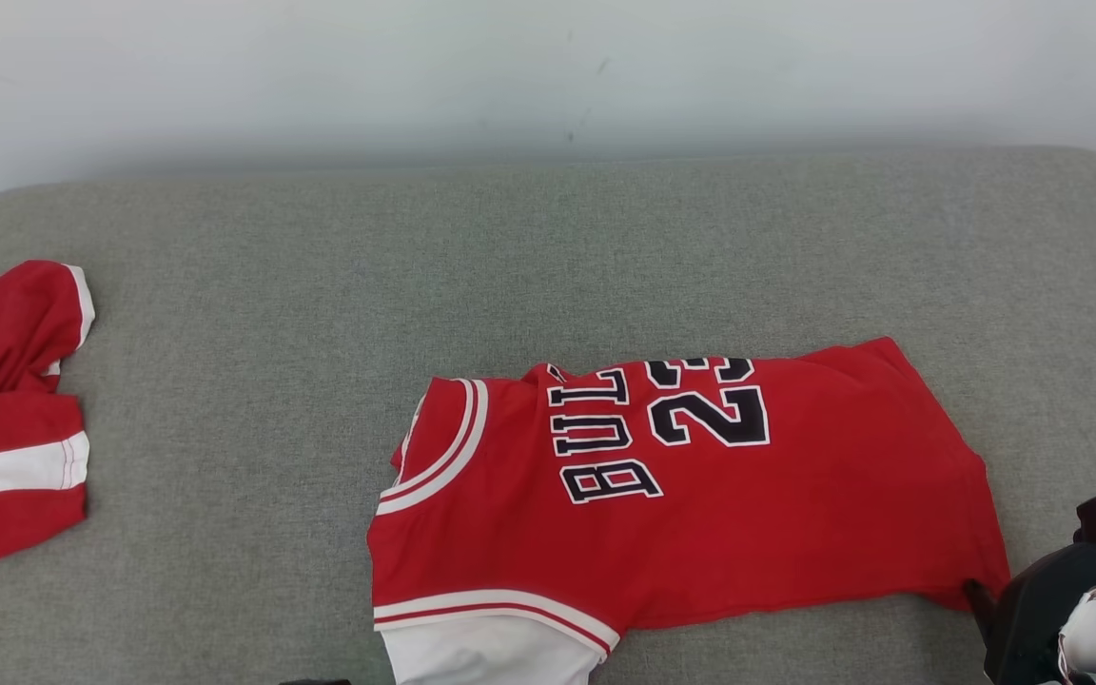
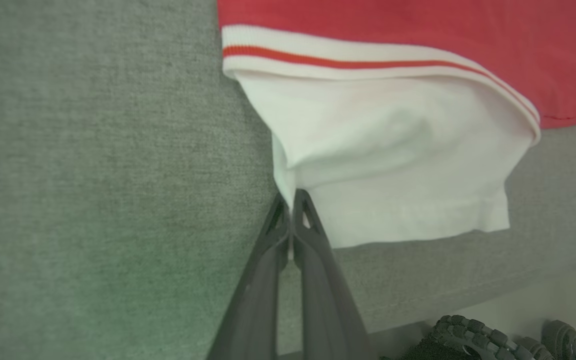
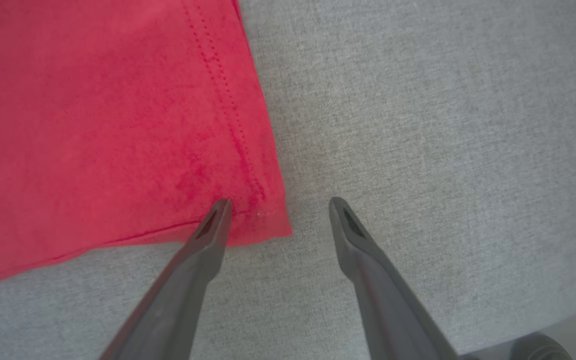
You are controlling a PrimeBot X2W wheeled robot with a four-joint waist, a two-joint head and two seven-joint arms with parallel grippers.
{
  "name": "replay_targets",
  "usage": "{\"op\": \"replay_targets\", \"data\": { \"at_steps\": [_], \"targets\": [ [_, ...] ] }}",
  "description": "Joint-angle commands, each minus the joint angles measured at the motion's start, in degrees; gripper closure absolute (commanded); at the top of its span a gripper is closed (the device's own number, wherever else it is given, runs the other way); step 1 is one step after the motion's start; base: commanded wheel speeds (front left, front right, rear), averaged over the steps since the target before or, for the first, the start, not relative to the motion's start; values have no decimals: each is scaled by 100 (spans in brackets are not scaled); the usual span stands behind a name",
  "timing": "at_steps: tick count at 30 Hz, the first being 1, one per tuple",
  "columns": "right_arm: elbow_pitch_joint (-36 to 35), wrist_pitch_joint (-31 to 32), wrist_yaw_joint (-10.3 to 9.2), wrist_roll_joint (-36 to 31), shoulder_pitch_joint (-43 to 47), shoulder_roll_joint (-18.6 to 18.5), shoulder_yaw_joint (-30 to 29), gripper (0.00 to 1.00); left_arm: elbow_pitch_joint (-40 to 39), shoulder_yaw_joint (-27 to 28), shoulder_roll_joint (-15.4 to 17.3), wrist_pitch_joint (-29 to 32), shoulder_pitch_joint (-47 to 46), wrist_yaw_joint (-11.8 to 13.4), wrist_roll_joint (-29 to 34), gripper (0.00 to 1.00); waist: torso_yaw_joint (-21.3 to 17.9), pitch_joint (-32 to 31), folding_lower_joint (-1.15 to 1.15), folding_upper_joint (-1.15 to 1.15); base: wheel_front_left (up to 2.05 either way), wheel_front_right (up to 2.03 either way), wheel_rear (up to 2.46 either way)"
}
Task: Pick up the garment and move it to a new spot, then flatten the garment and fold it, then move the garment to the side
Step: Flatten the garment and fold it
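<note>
On a grey upholstered surface [image 1: 225,476], a red fabric basketball jersey [image 1: 700,514] lies spread; the left gripper [image 2: 293,197] pinches its white sleeve edge, the right gripper [image 3: 278,202] gapes open at the hem corner.

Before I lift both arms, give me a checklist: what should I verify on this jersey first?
1. Near corner held: ok; the left gripper is shut on the white sleeve edge.
2. Far corner held: not ok; the right gripper has its jaws open astride the red hem corner.
3. Lying flat: not ok; the jersey has its far edge folded over, cutting the number.
4. Neighbours apart: ok; the other red garment lies well off to the left.
5. Depth of the sleeve pinch: cannot tell.
</note>
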Motion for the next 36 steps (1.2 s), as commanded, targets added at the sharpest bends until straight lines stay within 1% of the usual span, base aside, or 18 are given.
{"op": "replay_targets", "data": {
  "at_steps": [1,5,6,7,8,9,10,11,12,13,14,20,25,29,33,36],
  "targets": [
    [-44,-45,-13,37,28,22,35,0,59,22,72,17,51,60,-19,100,10,23,0,0,0,0,0],
    [-16,-107,-13,-22,-52,-16,81,0,52,28,75,-9,5,67,-21,100,-1,94,0,0,0,0,0],
    [4,-113,-13,-24,-89,-12,98,7,49,30,72,-18,-19,62,-20,100,-4,110,0,0,0,0,0],
    [30,-111,-13,-17,-119,-9,128,19,47,30,69,-21,-37,62,-20,100,-8,128,0,0,0,0,0],
    [59,-116,-13,-19,-137,-13,150,29,53,27,65,-17,-60,60,-17,100,-9,141,0,0,0,0,0],
    [81,-127,-13,-35,-152,-25,182,52,58,21,63,-21,-81,55,-16,100,-6,154,0,0,0,0,0],
    [81,-127,-13,-35,-152,-25,182,52,58,21,63,-21,-81,55,-16,100,-6,154,0,0,0,0,0],
    [95,-156,-13,-43,-164,-31,197,58,62,16,61,-24,-97,47,-16,100,-2,164,0,0,0,0,0],
    [104,-169,-13,-41,-173,-31,210,71,68,15,59,-33,-109,43,-18,100,2,173,0,0,0,0,0],
    [106,-193,-13,-43,-179,-20,222,95,72,17,57,-37,-117,41,-21,100,5,179,0,0,0,0,0],
    [102,-202,-13,-48,-181,-12,228,100,79,20,56,-49,-123,41,-28,100,7,183,0,0,0,0,0],
    [-64,-298,-13,-91,-71,-21,233,100,103,41,54,-96,-131,75,-42,100,4,180,0,0,0,0,0],
    [-351,-427,-13,64,-21,55,187,100,-75,241,4,-424,-183,46,-151,100,-7,131,0,0,0,0,0],
    [-713,-696,-13,742,-130,291,90,100,-523,727,-277,-993,-165,-232,-729,100,-3,59,0,0,0,0,0],
    [-1086,-956,-13,1224,-176,396,44,100,-1031,1169,-353,-1398,-253,-483,-1121,100,-33,-25,0,0,0,0,0],
    [-1328,-1111,-13,1376,-215,419,19,100,-1386,1385,-334,-1521,-338,-582,-1292,100,-65,-81,0,0,0,0,0]
  ]
}}
